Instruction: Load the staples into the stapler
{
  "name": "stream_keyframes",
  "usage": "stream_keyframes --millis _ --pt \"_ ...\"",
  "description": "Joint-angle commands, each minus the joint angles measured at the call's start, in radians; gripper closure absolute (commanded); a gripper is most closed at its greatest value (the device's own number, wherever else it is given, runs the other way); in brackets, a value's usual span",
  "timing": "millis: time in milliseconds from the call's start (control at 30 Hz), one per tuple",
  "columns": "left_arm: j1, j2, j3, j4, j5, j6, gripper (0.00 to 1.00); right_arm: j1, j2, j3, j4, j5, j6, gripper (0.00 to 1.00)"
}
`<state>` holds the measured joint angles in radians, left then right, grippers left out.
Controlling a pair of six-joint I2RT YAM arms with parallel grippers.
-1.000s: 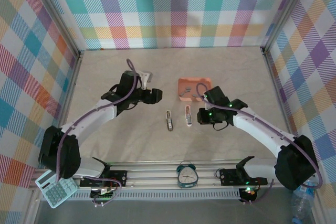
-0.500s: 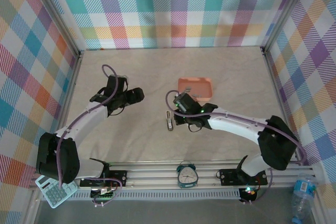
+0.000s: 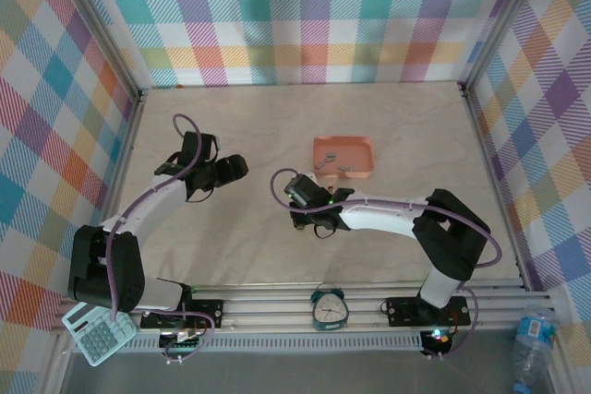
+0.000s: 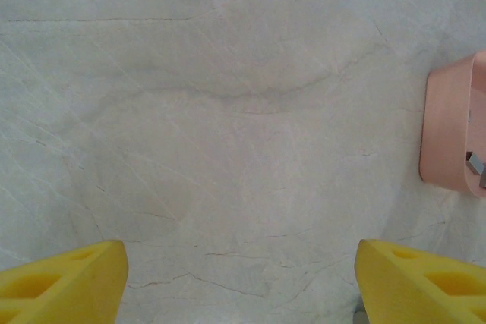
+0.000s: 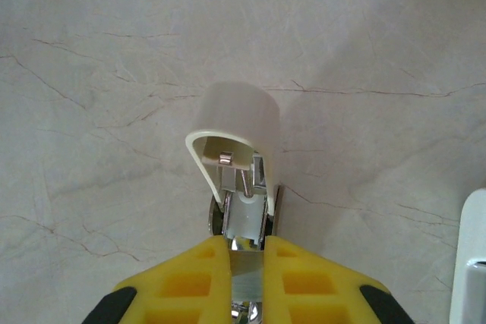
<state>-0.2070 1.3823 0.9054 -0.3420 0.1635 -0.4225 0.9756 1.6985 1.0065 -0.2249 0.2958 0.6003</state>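
Note:
A small white stapler (image 5: 235,133) lies on the marble table with its white lid tipped up and its metal channel bared. My right gripper (image 5: 247,252) is shut on that channel's near end, one yellow finger on each side. From above, the right gripper (image 3: 300,202) sits at the table's middle, hiding the stapler. The staples (image 3: 331,165) lie as grey bits in the pink tray (image 3: 343,145); one grey piece (image 4: 477,163) shows at the tray's (image 4: 448,130) edge. My left gripper (image 3: 226,170) hovers to the left, open (image 4: 239,256) over bare table.
A second white stapler (image 5: 474,263) lies just right of the held one. A green alarm clock (image 3: 329,309) sits on the front rail, a calculator (image 3: 97,334) at the front left corner, a water bottle (image 3: 534,357) at the front right. Plaid walls enclose the table.
My right arm swung left across the table's middle, ending over the staplers. My left gripper drew back to the left, away from the centre.

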Motion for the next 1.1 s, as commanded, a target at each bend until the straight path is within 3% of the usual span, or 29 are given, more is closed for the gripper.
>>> stream_keyframes --millis 0,1067 --pt "0.017 0.014 0.017 -0.021 0.021 0.020 0.22 0.008 0.023 0.030 0.023 -0.010 0.033 0.88" --pt "0.030 0.019 0.023 -0.032 0.033 0.053 0.22 0.033 0.059 0.061 -0.024 0.026 0.081 0.89"
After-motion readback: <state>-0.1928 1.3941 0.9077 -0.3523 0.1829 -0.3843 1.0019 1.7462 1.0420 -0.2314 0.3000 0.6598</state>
